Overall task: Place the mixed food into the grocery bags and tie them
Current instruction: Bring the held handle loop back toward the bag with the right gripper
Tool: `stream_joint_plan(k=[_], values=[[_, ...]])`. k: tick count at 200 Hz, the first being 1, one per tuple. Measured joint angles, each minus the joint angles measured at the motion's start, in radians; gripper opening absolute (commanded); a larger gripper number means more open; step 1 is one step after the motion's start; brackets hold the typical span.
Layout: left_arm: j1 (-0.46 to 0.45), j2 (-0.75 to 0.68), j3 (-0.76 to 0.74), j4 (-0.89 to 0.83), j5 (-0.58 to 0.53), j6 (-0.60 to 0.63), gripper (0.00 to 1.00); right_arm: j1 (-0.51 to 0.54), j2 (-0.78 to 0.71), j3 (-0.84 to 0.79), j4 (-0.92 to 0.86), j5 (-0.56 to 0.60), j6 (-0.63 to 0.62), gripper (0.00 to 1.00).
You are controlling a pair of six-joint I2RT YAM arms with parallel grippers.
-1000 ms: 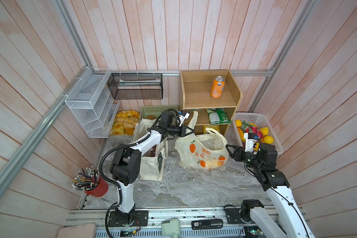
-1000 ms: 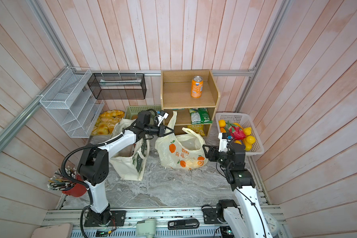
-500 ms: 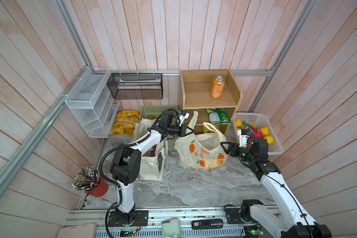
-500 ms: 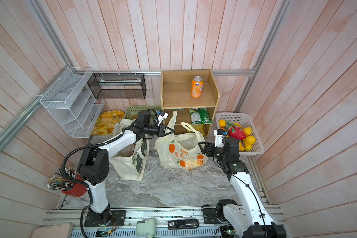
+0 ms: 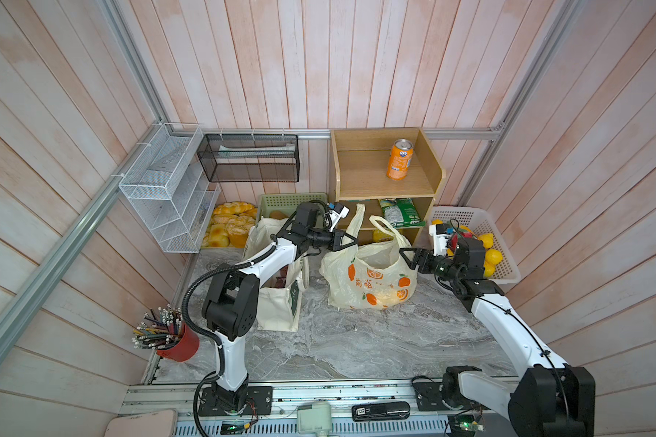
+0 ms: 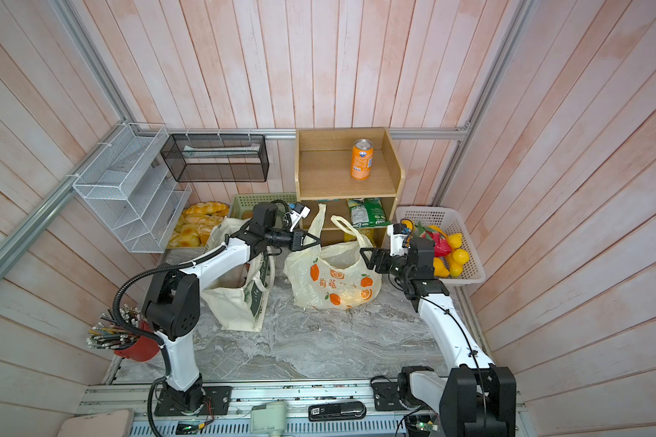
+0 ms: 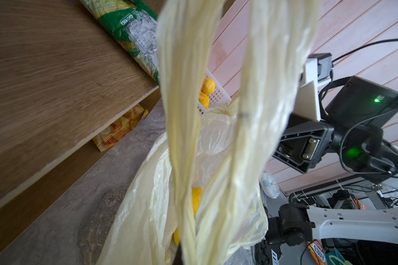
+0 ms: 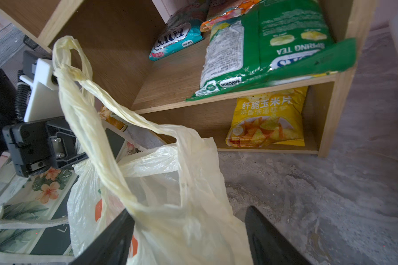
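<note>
**Right fingers have opened and come close to the bag; the left ones hold its handle.**

In a top view the left fingers [image 5: 351, 242] are closed on one handle of the bag [image 5: 372, 282]. The bag stands on the bench [image 5: 356, 340] between the tote [image 5: 281, 306] and the basket [image 5: 485, 221]. The right fingers [image 5: 405, 255] were farther off a second ago; now they are spread wide just beside the bag. In the left wrist view the handle [image 7: 184, 137] shows as two twisted strands. A yellow fruit [image 7: 197, 199] shows through the plastic, so it is already inside; the can and green packet are on the shelves. In the right wrist view the two fingers [image 8: 110, 238] stand apart with the bag's rim [image 8: 193, 183] between them, gripping nothing. We judge that tying begins now: the right side must take the second handle.
</note>
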Motion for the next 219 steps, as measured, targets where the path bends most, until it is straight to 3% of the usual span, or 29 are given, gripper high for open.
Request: stream_joint_plan(k=[64, 133, 153, 191, 219], values=[[0.0, 0.0, 0.002, 0.0, 0.03, 0.005, 0.0, 0.0, 0.09, 0.01, 0.042, -0.087, -0.097, 0.79], [-0.002, 0.0, 0.005, -0.001, 0.069, 0.016, 0.0, 0.0, 0.103, 0.01, 0.156, -0.188, -0.099, 0.76], [-0.002, 0.0, 0.007, 0.0, 0.08, 0.016, 0.0, 0.0, 0.129, 0.011, 0.195, -0.217, -0.084, 0.59], [-0.003, 0.0, 0.007, 0.0, 0.084, 0.015, 0.0, 0.003, 0.18, 0.015, 0.214, -0.259, -0.044, 0.01], [-0.004, -0.001, 0.003, 0.016, 0.08, 0.004, 0.0, 0.035, 0.165, 0.015, 0.205, -0.249, -0.045, 0.0]])
